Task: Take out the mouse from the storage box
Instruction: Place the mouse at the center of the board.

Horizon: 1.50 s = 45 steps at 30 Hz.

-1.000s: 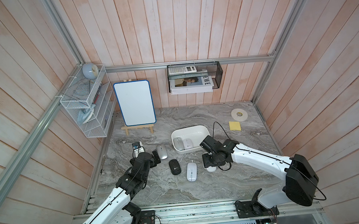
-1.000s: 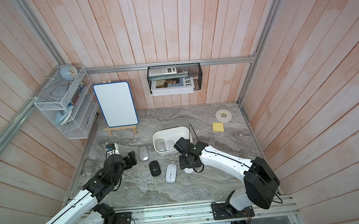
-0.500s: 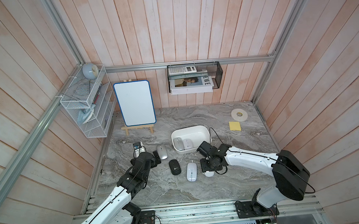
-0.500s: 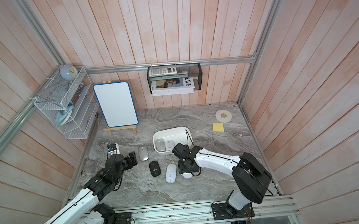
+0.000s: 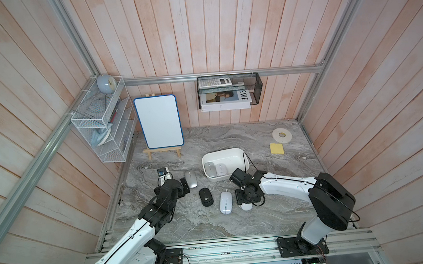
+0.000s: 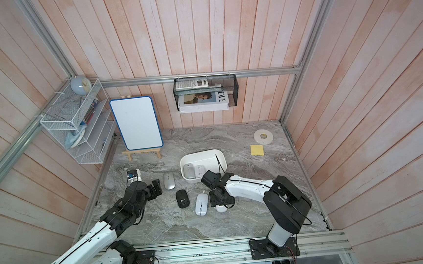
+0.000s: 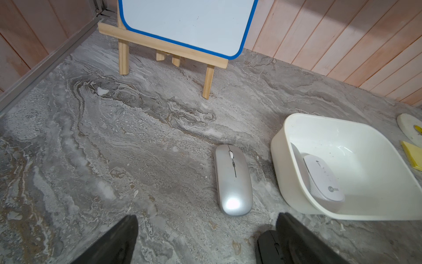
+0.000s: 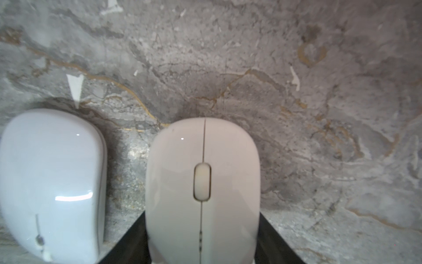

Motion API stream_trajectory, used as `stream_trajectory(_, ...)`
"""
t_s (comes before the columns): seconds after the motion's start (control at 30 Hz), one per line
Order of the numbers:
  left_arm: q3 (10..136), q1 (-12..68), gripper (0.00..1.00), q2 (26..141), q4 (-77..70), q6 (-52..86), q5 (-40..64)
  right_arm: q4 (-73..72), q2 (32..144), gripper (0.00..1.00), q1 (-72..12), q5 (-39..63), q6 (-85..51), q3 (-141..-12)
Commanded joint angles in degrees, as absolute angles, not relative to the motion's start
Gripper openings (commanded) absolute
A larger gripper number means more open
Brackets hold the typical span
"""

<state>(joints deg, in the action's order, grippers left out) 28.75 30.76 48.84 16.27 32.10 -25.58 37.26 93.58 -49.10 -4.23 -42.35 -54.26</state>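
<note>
The white storage box (image 5: pixel 223 178) (image 6: pixel 201 154) (image 7: pixel 288 182) sits mid-table with two pale mice in it (image 5: pixel 210 169) (image 5: pixel 221 170). In front of it, my right gripper (image 5: pixel 246 203) (image 6: pixel 221 204) (image 8: pixel 202 240) is shut on a white mouse (image 8: pixel 203 160) (image 5: pixel 247 207) (image 6: pixel 221 208). It holds the mouse low at the tabletop, beside another white mouse (image 5: pixel 225 202) (image 8: pixel 50 182). I cannot tell whether the held mouse touches the table. My left gripper (image 5: pixel 185 188) (image 6: pixel 157 189) (image 7: pixel 205 240) stands open and empty just short of a silver mouse (image 7: pixel 233 180) (image 5: pixel 190 179).
A black mouse (image 5: pixel 205 197) (image 6: pixel 182 198) lies between the silver and white ones. A whiteboard on a wooden easel (image 5: pixel 159 124) stands at the back left. A tape roll (image 5: pixel 281 134) and a yellow note pad (image 5: pixel 276 148) lie at the back right. Wire racks hang on the walls.
My right gripper has moved with the white mouse almost straight down. The left arm has not moved.
</note>
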Motion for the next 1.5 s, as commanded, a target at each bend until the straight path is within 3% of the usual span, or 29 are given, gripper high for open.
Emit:
stream_trajectory(0.0, 29.36, 30.50, 1.00, 49.38, 16.19, 31.50, -25.84, 37.16, 94.73, 0.60, -49.32, -5.32, -41.78, -55.18)
stream_trajectory(0.63, 29.23, 30.50, 1.00, 49.30, 16.00, 31.40, -26.02, 40.59, 92.52, 0.77, -49.33, -8.18, -40.70, -56.73)
stream_trajectory(1.0, 29.48, 31.00, 1.00, 50.02, 16.67, 32.73, -22.90, 46.14, 81.85, 0.83, -49.32, -16.50, -35.96, -60.98)
stream_trajectory(1.23, 30.21, 31.73, 1.00, 49.90, 17.26, 31.90, -23.37, 38.87, 77.64, 0.86, -49.26, -23.65, -37.35, -59.85)
stream_trajectory(1.47, 28.49, 31.73, 1.00, 49.47, 15.36, 31.00, -23.85, 39.09, 83.86, 0.89, -47.48, -23.13, -33.79, -69.31)
